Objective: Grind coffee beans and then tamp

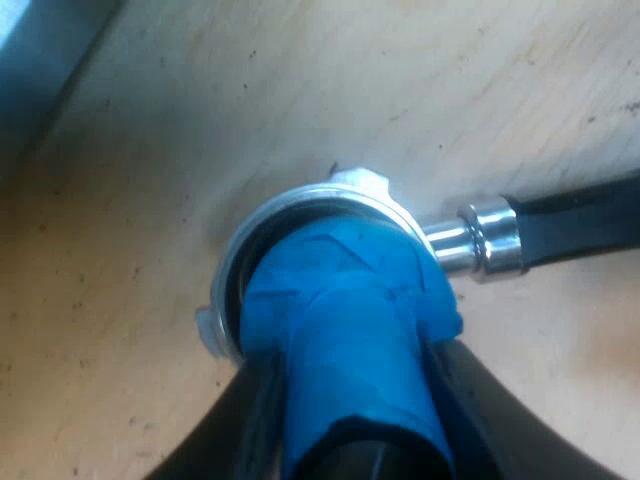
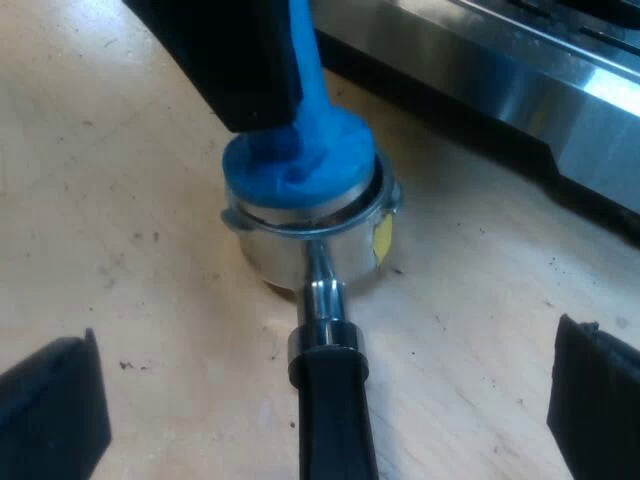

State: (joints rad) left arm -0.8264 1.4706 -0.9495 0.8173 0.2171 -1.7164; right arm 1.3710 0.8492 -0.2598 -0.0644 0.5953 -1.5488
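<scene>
Recorded blue tamper (image 1: 345,300) off-centre at the mouth of the basket of the metal holder (image 1: 300,205), base not yet seated inside the rim, stem gripped between the fingers of the left gripper (image 1: 350,385)

Recorded holder standing on the bench (image 1: 150,250), dark handle (image 1: 580,215) reaching out over the wood

Judged tamping as the step in hand; could not confirm the grind, any grounds being hidden under the tamper

Advised for the press: drive straight down along the stem; keep the tamper's face square to the rim; avoid any sideways lean likely to tip the basket or skid it across the wood; close the right gripper on the handle first if steadying wanted

Noted from the left wrist view: dark crescent of gap between tamper and rim on one side; could not tell whether from tilt

Noted from the right wrist view, lacking in the other: right gripper (image 2: 325,410) with fingers (image 2: 50,415) spread wide, one either side of the handle, touching nothing; yellow patch (image 2: 383,238) on the basket wall; espresso machine (image 2: 520,80) near, just beyond the holder
</scene>
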